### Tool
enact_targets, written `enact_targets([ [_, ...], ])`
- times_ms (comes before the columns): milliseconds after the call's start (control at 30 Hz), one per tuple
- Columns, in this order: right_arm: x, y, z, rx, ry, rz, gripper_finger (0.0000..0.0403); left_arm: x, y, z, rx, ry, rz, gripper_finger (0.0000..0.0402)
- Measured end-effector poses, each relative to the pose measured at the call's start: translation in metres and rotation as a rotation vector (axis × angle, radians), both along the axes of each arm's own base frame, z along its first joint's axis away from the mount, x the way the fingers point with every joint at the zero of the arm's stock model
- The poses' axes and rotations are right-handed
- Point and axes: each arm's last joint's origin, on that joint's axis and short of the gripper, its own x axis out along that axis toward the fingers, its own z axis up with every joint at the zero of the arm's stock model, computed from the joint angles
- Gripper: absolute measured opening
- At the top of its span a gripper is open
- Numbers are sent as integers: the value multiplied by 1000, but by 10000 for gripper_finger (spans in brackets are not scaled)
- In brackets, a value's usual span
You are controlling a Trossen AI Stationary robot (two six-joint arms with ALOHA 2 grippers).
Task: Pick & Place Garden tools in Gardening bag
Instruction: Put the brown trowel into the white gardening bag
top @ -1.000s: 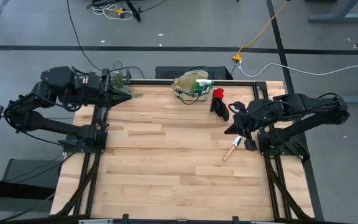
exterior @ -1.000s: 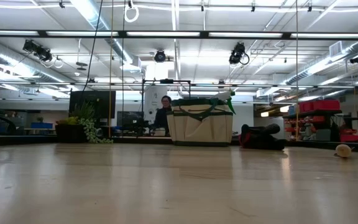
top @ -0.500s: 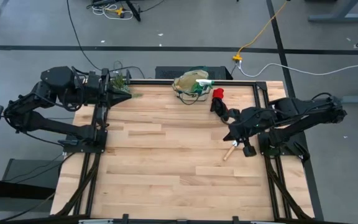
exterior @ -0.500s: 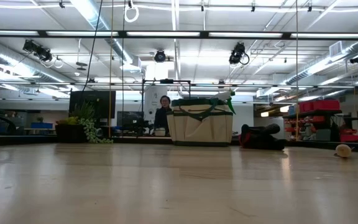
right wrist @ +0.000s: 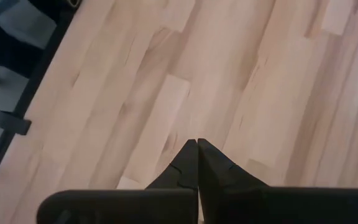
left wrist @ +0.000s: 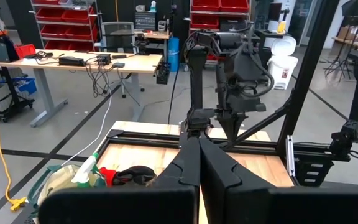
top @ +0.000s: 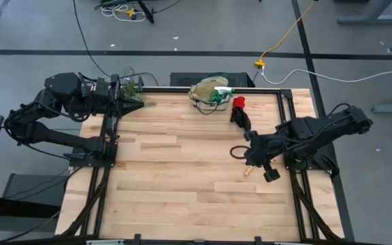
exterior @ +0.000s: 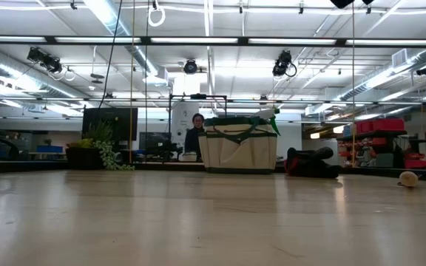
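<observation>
1. Dark and folded low, the right gripper (top: pixel 245 154) has come down and toward the table's (top: pixel 182 190) near edge over the last second, fingers pressed together and empty; it now covers most of the wooden-handled trowel (top: pixel 248 170), so a pick looks near.
2. The gardening bag (top: pixel 207 91) sits at the far edge, the glove (top: pixel 239 112) just beside it.
3. The left gripper (left wrist: pixel 199 163), fingers together, waits at the far left corner by the plant (top: pixel 132 88).
4. Bare boards lie open between trowel and bag.
</observation>
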Motion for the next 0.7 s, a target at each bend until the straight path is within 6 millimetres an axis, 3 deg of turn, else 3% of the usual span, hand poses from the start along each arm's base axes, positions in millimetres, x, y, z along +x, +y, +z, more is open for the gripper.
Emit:
enact_targets([
  [700, -8, 0, -70, -30, 157, 185, 0, 0, 0, 0, 8, 2, -1, 2],
])
